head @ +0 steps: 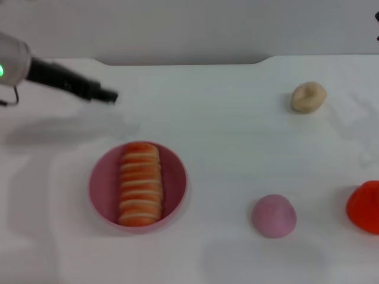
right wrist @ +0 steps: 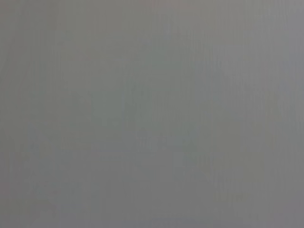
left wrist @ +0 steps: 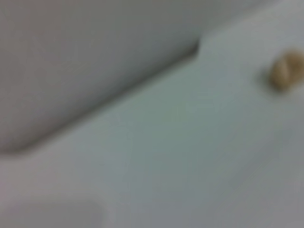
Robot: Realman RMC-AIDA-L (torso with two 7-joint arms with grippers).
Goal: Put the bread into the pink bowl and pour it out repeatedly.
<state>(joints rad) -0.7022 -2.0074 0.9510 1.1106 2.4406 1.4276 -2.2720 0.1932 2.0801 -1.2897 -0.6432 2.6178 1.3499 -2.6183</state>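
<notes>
The bread, an orange-ridged loaf with cream grooves, lies lengthwise inside the pink bowl at the front left of the white table. The loaf spans nearly the whole bowl. My left gripper hovers above the table behind the bowl and to its left, well apart from it and holding nothing. Neither the bowl nor the bread appears in the left wrist view. Of my right arm only a dark sliver shows at the far right edge of the head view, and its wrist view is plain grey.
A small beige knotted lump sits at the back right. A solid pink dome rests at the front right, with a red object cut off by the right edge. The table's back edge has a shallow recess.
</notes>
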